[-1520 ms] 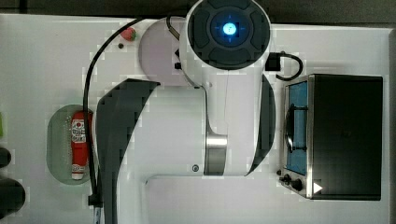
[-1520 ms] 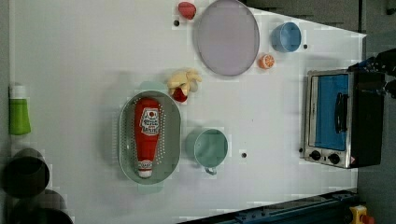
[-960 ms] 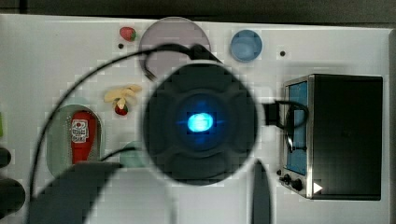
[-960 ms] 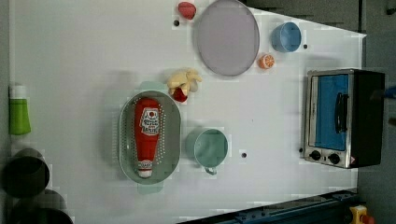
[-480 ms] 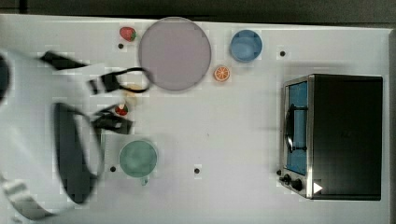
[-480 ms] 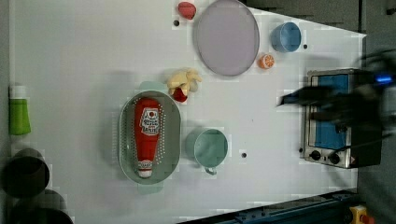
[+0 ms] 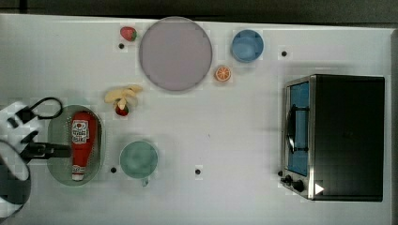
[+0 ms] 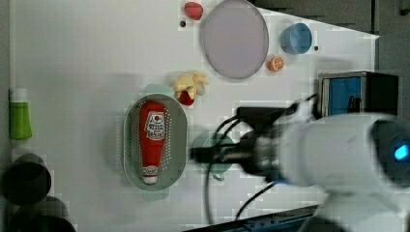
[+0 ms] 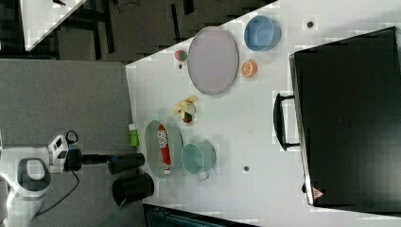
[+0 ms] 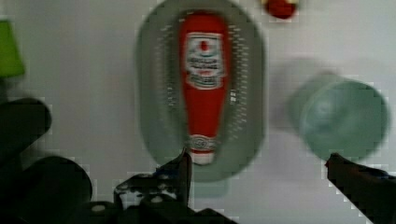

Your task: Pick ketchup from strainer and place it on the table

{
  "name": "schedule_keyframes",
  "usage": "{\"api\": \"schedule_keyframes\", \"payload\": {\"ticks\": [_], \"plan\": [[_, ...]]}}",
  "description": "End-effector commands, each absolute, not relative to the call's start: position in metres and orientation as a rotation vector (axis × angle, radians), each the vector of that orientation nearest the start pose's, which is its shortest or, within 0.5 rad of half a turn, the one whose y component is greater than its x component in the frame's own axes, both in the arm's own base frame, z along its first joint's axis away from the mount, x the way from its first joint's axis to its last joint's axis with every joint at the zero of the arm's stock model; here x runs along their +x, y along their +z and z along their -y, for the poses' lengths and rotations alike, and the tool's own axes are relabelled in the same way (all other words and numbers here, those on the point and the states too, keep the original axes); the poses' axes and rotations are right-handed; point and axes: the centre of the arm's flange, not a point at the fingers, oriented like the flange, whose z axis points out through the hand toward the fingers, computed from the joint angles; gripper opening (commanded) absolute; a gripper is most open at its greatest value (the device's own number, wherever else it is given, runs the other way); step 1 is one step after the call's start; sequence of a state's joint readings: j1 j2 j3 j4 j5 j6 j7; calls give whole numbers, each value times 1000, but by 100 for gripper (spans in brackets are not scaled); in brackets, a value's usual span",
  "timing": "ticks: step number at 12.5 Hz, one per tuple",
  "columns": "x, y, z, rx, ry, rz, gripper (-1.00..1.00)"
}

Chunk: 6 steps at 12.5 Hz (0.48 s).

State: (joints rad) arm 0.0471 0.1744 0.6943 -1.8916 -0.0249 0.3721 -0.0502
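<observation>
The ketchup (image 7: 82,145) is a red squeeze bottle with a white label, lying lengthwise in the pale green strainer (image 7: 101,145) on the white table (image 7: 225,140), near the top view's left. The left view shows the ketchup (image 8: 152,140) in the strainer (image 8: 177,145) too. My gripper (image 10: 258,161) is open, fingers wide apart, with nothing between them. In the wrist view one fingertip (image 10: 184,161) is beside the bottle's (image 10: 204,88) white cap end, and the other is near the green cup (image 10: 343,119). In the top view my gripper (image 7: 63,150) reaches over the strainer's left side.
A green cup (image 7: 138,159) stands just right of the strainer in the top view. A peeled banana with a strawberry (image 7: 123,99), a grey plate (image 7: 175,54), a blue cup (image 7: 247,45) and an orange half (image 7: 223,73) lie farther off. A toaster oven (image 7: 338,136) is at the right. Black cups (image 8: 24,181) and a green bottle (image 8: 20,121) stand beyond the strainer.
The arm swung from the middle of the top view over to its left, ending with the gripper at the strainer. The ketchup and strainer stayed put. The gripper stayed open.
</observation>
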Motion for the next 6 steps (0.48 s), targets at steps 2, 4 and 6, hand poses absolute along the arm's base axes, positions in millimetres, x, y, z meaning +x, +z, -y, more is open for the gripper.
{"api": "schedule_keyframes", "payload": {"ticks": [2,4,6], "plan": [[442,370,-385,-3124,116,-91,100],[438,329,-391,-3127,68,-41,100],[437,291,-395,-3106,55,-37,100]]}}
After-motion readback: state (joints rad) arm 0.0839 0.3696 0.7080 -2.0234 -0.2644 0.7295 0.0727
